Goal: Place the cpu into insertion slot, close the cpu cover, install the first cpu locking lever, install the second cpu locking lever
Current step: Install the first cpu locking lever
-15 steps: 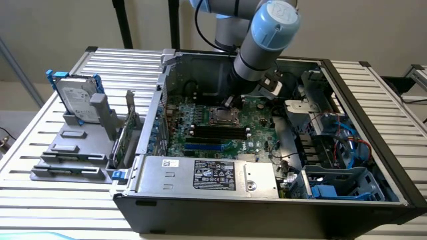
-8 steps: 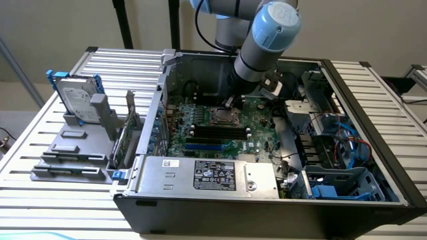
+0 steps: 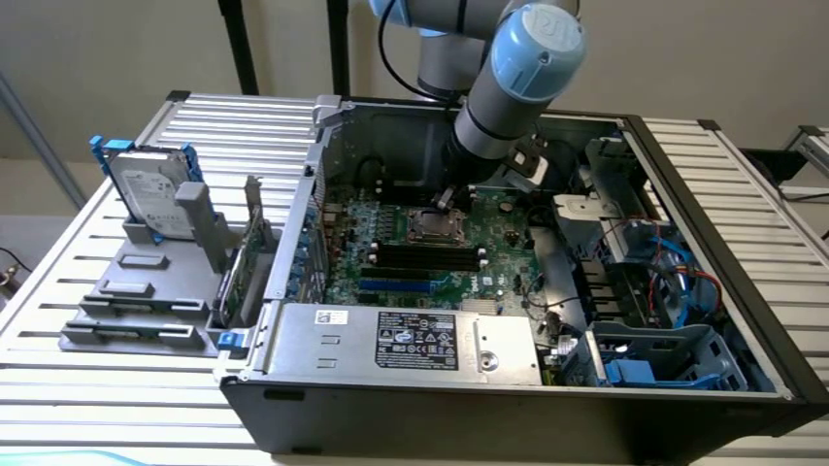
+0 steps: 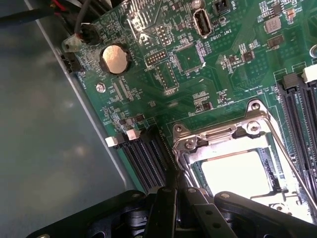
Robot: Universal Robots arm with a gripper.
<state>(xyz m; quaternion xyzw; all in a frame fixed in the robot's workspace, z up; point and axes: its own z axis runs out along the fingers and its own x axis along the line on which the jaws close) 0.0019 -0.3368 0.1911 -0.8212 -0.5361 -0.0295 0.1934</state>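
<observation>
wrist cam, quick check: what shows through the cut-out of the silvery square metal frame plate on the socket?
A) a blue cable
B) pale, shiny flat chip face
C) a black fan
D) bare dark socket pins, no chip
B: in the wrist view the silvery square metal cover frame lies over the socket on the green circuit board, and its cut-out shows the pale, shiny flat face of the cpu.

Green circuit board (image 4: 223, 74), silvery cpu cover (image 4: 218, 139), pale cpu (image 4: 237, 171) — black gripper (image 4: 183, 198), blue-grey arm (image 3: 518, 78)
</observation>
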